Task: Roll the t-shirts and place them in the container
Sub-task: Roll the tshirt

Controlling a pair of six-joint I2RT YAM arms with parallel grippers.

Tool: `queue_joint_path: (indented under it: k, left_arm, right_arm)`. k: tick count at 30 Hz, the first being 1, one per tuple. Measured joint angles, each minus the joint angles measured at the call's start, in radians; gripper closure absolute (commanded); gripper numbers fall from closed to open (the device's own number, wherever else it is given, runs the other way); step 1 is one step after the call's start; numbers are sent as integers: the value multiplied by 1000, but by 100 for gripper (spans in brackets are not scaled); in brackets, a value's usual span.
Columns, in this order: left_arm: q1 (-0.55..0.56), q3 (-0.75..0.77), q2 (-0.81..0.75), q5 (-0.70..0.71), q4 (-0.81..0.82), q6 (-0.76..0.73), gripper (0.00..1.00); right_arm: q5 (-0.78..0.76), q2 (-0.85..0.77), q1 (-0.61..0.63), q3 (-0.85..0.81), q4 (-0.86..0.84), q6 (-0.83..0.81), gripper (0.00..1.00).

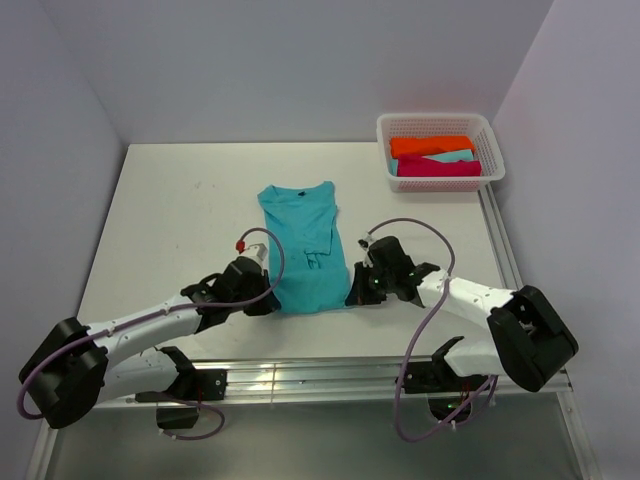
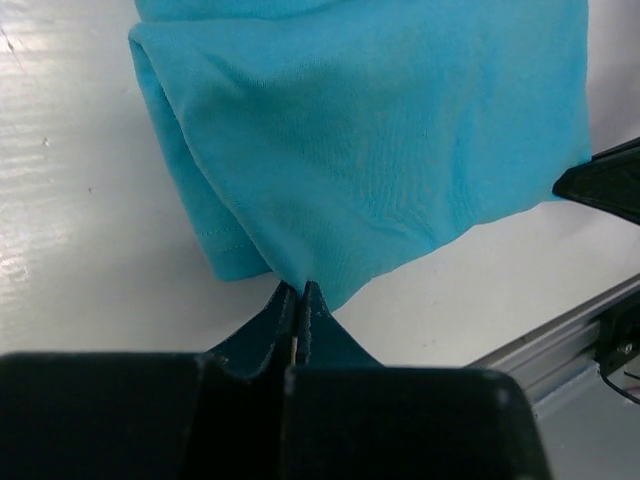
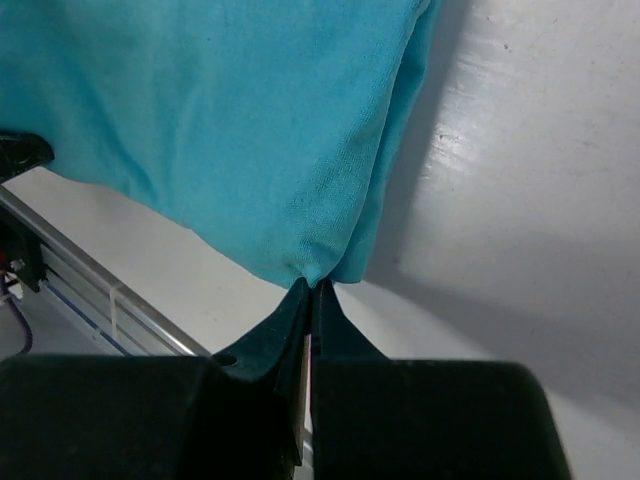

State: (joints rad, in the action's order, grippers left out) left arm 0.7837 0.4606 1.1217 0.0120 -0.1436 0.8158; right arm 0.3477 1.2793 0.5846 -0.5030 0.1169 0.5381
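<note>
While both grippers are pinching its near hem corners, the turquoise t-shirt is lying folded lengthwise on the table.
The left gripper is pressing its fingers together on the left corner and the right gripper on the right corner; from above, the fingertips are showing. Wrist views are cutting off the collar end. An orange tee, pale turquoise tee and magenta tee are only partly showing inside the white lattice basket, far right.
</note>
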Motion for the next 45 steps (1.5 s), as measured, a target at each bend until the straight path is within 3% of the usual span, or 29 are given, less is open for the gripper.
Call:
queue_joint_path:
  k: [8, 19, 28, 45]
  left_arm:
    - [1, 76, 0, -53, -105, 23, 100]
    - [-17, 186, 23, -69, -202, 36, 100]
    - [-166, 195, 28, -143, -225, 35, 100]
    - [-359, 309, 220, -327, -237, 17, 100]
  right_arm:
    - [26, -20, 0, -95, 193, -25, 100]
    - [87, 41, -53, -238, 312, -74, 100]
    - [124, 113, -126, -315, 374, -115, 100]
    - [175, 332, -180, -568, 426, -131, 100]
